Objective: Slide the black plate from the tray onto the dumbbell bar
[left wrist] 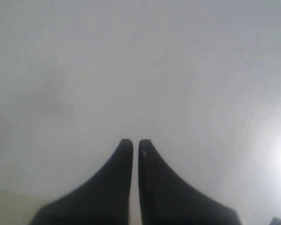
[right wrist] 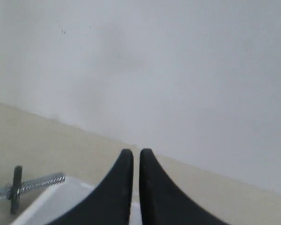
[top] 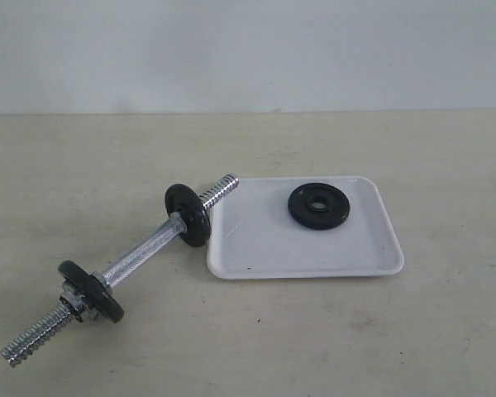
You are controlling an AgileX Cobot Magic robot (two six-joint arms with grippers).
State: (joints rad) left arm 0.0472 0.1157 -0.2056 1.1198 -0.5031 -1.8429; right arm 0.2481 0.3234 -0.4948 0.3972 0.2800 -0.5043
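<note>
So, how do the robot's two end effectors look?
Each shows only in its own wrist view. The left end effector and the right end effector look alike: two matt black fingers, broad at the base, curving to narrow rounded tips. No cables show, and the arms are out of view.

Beige matte counter (top: 413,331) with faint dark scuffs, filling the exterior view from 6 o'clock upward. A plain pale grey-white wall (top: 248,50) rose along its 12 o'clock edge. Light was soft and even, casting only short shadows.
</note>
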